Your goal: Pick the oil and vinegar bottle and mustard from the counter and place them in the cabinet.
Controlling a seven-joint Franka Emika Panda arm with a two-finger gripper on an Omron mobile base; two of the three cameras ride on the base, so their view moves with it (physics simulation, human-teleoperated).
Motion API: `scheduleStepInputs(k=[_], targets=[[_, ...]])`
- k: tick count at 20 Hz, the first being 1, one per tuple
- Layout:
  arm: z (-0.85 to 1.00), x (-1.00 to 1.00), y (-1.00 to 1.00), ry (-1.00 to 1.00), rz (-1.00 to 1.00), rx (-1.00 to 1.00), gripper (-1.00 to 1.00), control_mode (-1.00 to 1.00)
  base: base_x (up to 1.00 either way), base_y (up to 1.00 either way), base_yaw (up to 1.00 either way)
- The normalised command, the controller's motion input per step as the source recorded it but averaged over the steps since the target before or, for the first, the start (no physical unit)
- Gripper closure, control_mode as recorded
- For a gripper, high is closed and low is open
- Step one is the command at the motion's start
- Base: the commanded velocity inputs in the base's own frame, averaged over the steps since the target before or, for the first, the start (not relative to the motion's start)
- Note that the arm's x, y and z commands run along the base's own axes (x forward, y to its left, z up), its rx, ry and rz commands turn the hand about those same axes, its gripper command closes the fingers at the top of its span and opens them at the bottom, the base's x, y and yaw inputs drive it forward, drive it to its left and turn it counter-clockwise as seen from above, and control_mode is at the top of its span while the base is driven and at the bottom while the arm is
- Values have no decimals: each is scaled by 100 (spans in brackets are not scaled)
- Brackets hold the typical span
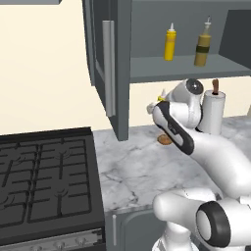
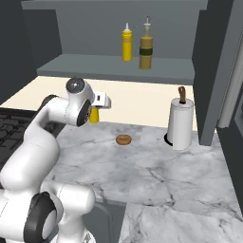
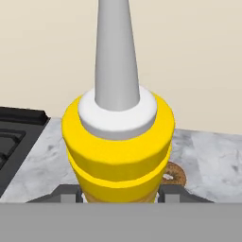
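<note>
1. You see the oil and vinegar bottle (image 2: 146, 48) on the cabinet (image 2: 118, 71) shelf, beside a yellow bottle (image 2: 126, 44).
2. Your hand (image 3: 121, 193) grips the mustard (image 3: 118, 142) above the surface (image 2: 156, 171); shelving it is left.

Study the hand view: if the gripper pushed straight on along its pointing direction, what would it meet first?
The yellow mustard bottle, already sitting between the gripper fingers. Beyond it lie the marble counter and cream wall, though depth is hard to judge.

Shelf (image 2: 71, 66) left half free; yellow bottle (image 2: 126, 43), oil and vinegar bottle (image 2: 146, 49) occupy middle.
</note>
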Motion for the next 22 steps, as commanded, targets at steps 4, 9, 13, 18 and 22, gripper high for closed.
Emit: scheduleStepInputs(k=[4, 9, 13, 18, 22], targets=[[79, 0, 4, 0, 0, 0, 100, -100, 0, 0, 0], [68, 0, 2, -1, 0, 0, 100, -100, 0, 0, 0], [59, 0, 2, -5, 0, 0, 100, -100, 0, 0, 0], [61, 0, 0, -8, 0, 0, 100, -100, 0, 0, 0], [59, 1, 0, -11, 0, 0, 100, -100, 0, 0, 0]])
